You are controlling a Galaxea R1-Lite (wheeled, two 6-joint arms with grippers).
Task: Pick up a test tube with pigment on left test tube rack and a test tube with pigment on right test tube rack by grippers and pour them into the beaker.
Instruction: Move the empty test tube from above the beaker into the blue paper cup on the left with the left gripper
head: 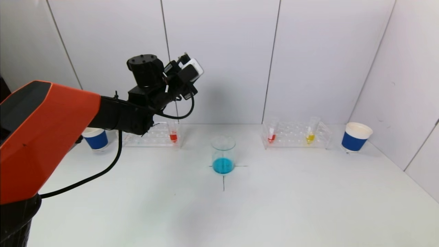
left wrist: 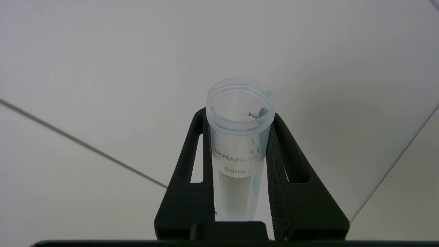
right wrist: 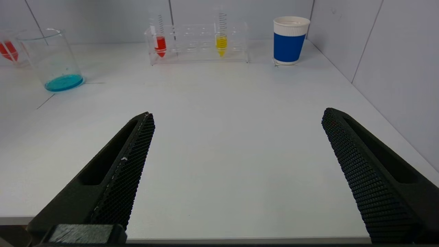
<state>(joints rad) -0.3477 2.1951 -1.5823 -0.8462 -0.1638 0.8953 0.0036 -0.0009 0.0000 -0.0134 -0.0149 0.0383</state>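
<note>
My left gripper [left wrist: 240, 116] is shut on a clear 50 mL test tube [left wrist: 238, 151] that holds only faint blue traces. The left arm's wrist [head: 161, 85] is raised above the left rack [head: 147, 137], pointing at the back wall. That rack holds a red-pigment tube [head: 173, 134]. The beaker [head: 223, 155] with blue liquid stands at the table's centre mark. The right rack [head: 296, 135] holds a red tube [head: 271, 134] and a yellow tube [head: 310, 134]. My right gripper [right wrist: 238, 113] is open and empty, raised above the table's front edge, out of the head view.
A blue-banded paper cup [head: 96, 138] stands left of the left rack, and another [head: 355, 137] right of the right rack by the side wall. White walls close the table at the back and right.
</note>
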